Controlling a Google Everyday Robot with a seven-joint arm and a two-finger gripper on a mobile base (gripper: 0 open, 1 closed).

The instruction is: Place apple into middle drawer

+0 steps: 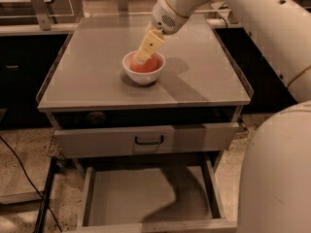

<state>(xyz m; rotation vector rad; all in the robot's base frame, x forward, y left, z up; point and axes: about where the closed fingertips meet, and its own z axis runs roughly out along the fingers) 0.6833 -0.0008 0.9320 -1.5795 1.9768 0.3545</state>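
Observation:
A round red-orange apple (146,64) lies in a white bowl (143,75) on the grey cabinet top (97,76). My gripper (141,58) comes down from the upper right on its white arm and reaches into the bowl, its yellow tip resting on the apple's left upper side. The middle drawer (146,198) is pulled out at the bottom of the view, wide and shallow, with a bare grey floor partly in the arm's shadow.
Above the open drawer is a grey drawer front with a small black handle (148,140), pulled out slightly. A large white part of the robot (277,174) fills the lower right. A dark cable (29,178) runs over the floor at the left.

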